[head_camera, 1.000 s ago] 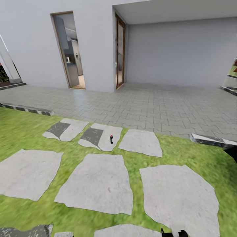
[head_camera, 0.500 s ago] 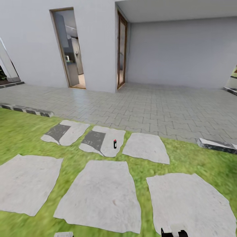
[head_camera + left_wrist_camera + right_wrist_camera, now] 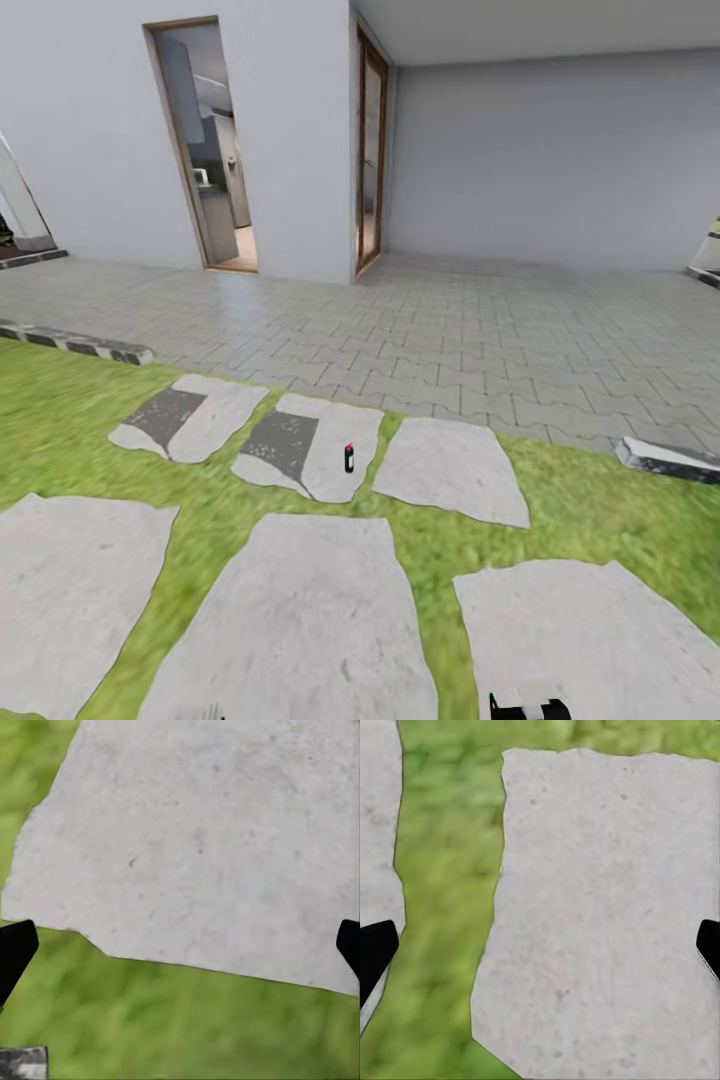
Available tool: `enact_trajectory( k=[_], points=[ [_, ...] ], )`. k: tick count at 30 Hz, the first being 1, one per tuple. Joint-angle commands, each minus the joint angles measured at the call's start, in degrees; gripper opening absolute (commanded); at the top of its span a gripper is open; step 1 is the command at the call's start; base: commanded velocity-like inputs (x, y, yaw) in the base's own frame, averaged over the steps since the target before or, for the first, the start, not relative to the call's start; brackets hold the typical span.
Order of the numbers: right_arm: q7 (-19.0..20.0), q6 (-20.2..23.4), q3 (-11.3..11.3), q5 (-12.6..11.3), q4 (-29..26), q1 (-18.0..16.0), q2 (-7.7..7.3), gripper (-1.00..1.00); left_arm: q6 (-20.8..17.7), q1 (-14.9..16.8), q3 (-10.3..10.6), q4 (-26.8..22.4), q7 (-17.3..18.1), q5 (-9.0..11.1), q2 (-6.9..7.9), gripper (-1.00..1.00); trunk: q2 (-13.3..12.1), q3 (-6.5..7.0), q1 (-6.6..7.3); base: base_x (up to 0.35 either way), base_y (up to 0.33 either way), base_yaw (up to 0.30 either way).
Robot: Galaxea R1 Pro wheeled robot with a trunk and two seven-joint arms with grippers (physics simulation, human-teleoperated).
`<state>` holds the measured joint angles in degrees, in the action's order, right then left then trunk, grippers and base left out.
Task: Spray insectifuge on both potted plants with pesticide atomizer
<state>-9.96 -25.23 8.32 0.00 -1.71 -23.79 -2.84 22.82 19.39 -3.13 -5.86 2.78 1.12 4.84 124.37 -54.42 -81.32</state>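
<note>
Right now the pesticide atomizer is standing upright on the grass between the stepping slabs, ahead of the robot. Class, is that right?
Not quite. The pesticide atomizer does stand upright ahead of the robot, but the head view shows it on a grey stepping slab, near that slab's right edge, not on the grass.

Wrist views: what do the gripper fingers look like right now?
Left gripper: two plain black fingertips at the frame's opposite edges. Right gripper: the same plain black fingertips. No cables or markings are visible. The head view catches a black gripper piece with a pale patch at its lower edge.
</note>
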Motion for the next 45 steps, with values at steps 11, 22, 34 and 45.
enact_trajectory(
  k=[11,22,34,45],
  points=[
    [-0.41,-0.08,0.47,-0.09,0.04,-0.03,0.03,1.00,0.15,0.03,-0.30,0.06,0.29,0.11,0.00,1.00,0.02,-0.05,-0.03,0.337,0.001,0.000],
    [-0.50,-0.06,0.42,-0.12,0.04,-0.03,-0.03,1.00,0.15,0.03,-0.30,0.06,0.29,0.12,0.00,1.00,0.02,0.05,-0.03,0.324,0.147,-0.041],
    [-0.50,-0.04,0.43,-0.09,0.04,-0.03,-0.02,1.00,0.16,0.03,-0.30,0.06,0.29,0.12,0.00,1.00,0.02,0.60,-0.03,0.311,0.192,-0.207],
    [-0.50,-0.06,0.46,-0.14,0.04,-0.03,0.00,1.00,0.15,0.03,-0.30,0.06,0.29,0.12,0.00,1.00,0.02,1.03,-0.03,0.289,0.223,-0.185]
  ],
)
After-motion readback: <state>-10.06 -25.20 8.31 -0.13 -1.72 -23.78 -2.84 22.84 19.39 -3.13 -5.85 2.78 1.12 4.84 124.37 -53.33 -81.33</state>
